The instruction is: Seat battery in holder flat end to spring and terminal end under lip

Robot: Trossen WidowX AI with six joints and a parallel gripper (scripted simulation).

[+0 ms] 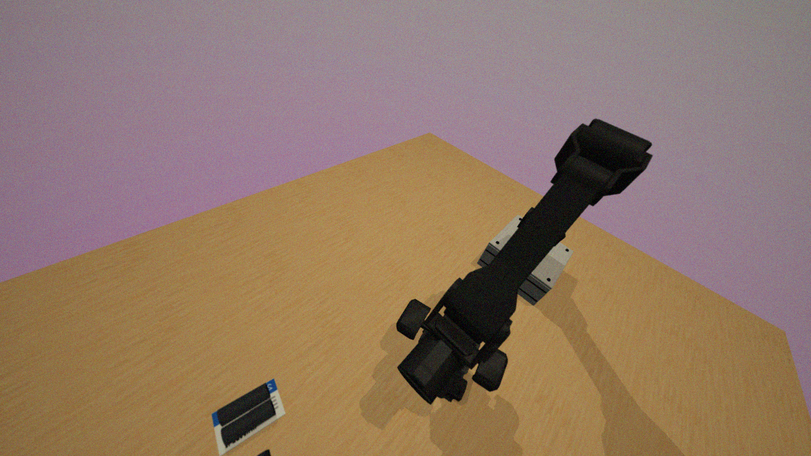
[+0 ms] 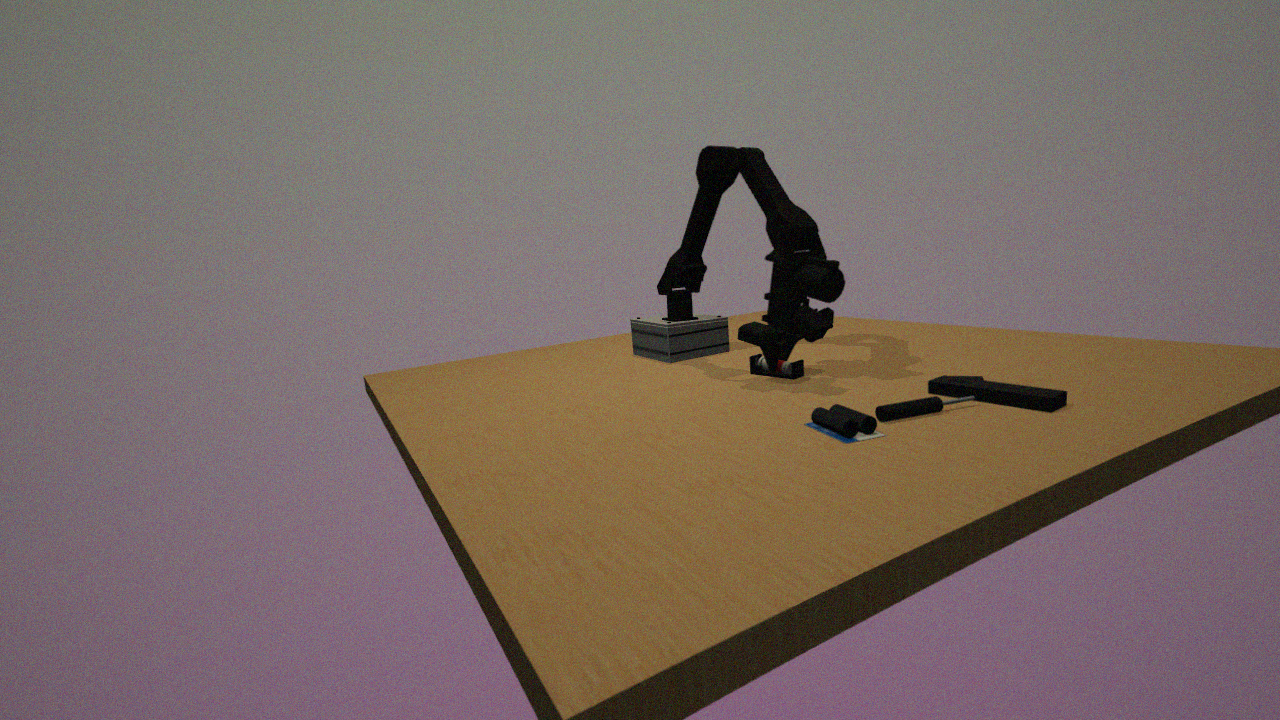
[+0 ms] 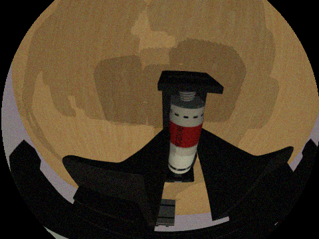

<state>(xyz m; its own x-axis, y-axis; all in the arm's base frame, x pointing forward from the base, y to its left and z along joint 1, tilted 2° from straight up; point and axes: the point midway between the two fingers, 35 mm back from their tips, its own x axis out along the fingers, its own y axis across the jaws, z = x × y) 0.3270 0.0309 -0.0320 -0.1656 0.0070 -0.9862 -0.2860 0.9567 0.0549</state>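
One arm, elbow high, points its gripper [image 3: 185, 168] down, clamping the battery [image 3: 185, 139] over the holder [image 2: 776, 366].

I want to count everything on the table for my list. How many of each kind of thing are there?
Battery in the pincer: 1
Battery holder: 1
Card with two dark cylinders: 1
Screwdriver: 1
Long black block: 1
Grey arm base: 1
Total: 6

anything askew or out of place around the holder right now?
Nothing stands out. In the wrist view the battery runs straight along the holder, in line with it, the gripper shut on it. The battery pack, screwdriver and black bar lie apart, undisturbed. Whether the battery is fully seated isn't visible.
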